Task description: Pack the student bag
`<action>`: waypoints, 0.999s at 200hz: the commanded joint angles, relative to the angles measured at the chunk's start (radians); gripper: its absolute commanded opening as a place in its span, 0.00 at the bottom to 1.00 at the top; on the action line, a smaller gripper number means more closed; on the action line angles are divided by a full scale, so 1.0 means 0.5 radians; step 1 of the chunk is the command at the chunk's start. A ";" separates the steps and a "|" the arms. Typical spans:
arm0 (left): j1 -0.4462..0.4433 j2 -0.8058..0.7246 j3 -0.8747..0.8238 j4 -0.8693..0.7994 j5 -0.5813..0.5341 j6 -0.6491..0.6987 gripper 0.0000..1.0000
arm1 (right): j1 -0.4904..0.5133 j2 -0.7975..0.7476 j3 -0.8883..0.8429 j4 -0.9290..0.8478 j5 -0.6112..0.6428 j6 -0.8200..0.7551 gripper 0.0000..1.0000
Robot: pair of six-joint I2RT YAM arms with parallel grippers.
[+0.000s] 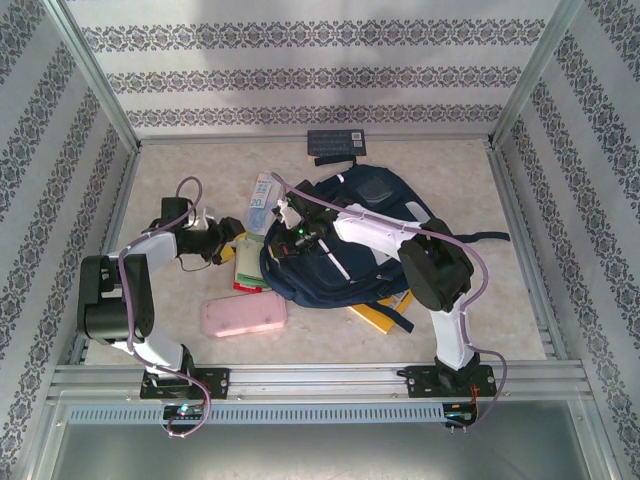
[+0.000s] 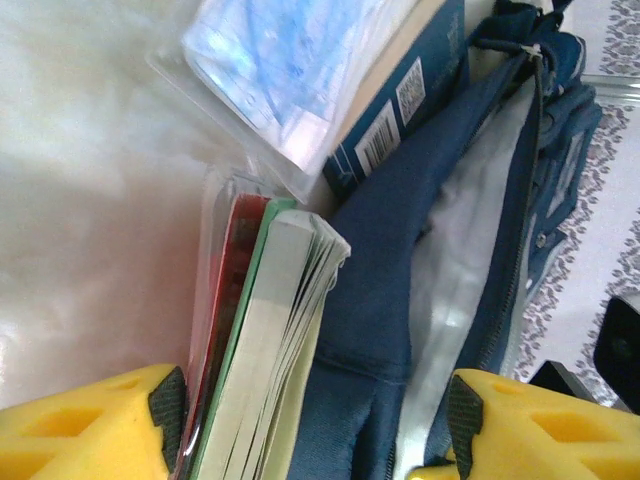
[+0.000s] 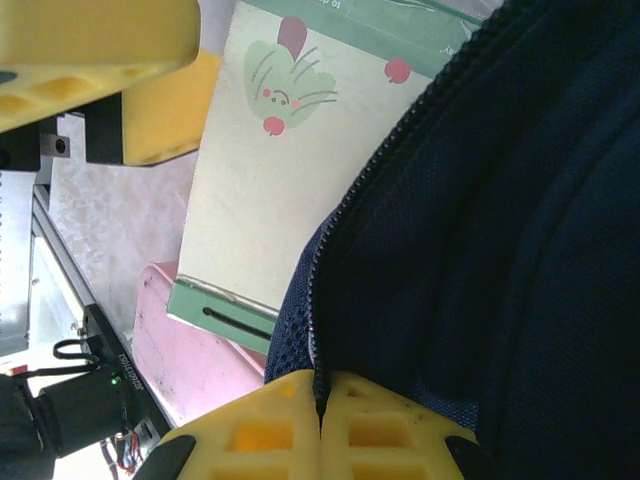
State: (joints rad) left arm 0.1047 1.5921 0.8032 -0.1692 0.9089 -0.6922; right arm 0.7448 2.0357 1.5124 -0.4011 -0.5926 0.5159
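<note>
The student bag [image 1: 355, 245], navy blue, lies in the middle of the table with its mouth open to the left. My right gripper [image 3: 322, 400] is shut on the zipper edge of the bag [image 3: 480, 220]; from above it [image 1: 283, 232] sits at the bag's left rim. My left gripper [image 2: 315, 410] stands open just left of the bag. Between its yellow fingers [image 2: 90, 425] lie the page edges of a green-and-red book stack [image 2: 270, 340] and a fold of the bag [image 2: 385, 260]. A clear packet [image 2: 280, 70] and a blue box [image 2: 400, 105] lie beyond.
A pink pencil case [image 1: 244, 316] lies in front of the books. A yellow flat item [image 1: 385, 315] pokes out under the bag's near side. A dark card [image 1: 336, 146] sits at the back edge. Metal rails and patterned walls enclose the table.
</note>
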 commanded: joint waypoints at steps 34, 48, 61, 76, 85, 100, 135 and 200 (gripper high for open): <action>-0.121 0.069 0.003 0.050 0.082 -0.009 0.70 | -0.024 0.043 0.003 0.020 0.004 -0.032 0.00; -0.161 0.103 0.021 0.021 0.063 0.019 0.70 | -0.029 0.039 -0.003 0.025 0.004 -0.029 0.00; -0.210 0.121 0.081 -0.094 -0.012 0.102 0.68 | -0.032 0.040 -0.010 0.028 0.007 -0.029 0.00; -0.270 0.122 0.182 -0.311 -0.172 0.240 0.59 | -0.037 0.034 -0.021 0.031 0.016 -0.026 0.00; -0.292 0.102 0.225 -0.403 -0.254 0.289 0.56 | -0.041 0.029 -0.029 0.031 0.022 -0.026 0.00; -0.298 0.037 0.263 -0.493 -0.365 0.321 0.46 | -0.047 0.018 -0.044 0.031 0.031 -0.026 0.00; -0.298 -0.066 0.338 -0.689 -0.563 0.410 0.27 | -0.104 -0.074 -0.118 0.034 0.109 -0.036 0.00; -0.312 -0.101 0.482 -0.968 -0.859 0.515 0.06 | -0.268 -0.368 -0.267 -0.032 0.222 -0.065 0.00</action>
State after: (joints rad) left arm -0.0338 1.5757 0.9737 -0.5468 0.5579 -0.4881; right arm 0.6361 1.9156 1.3926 -0.3862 -0.5354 0.5156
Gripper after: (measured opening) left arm 0.194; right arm 0.067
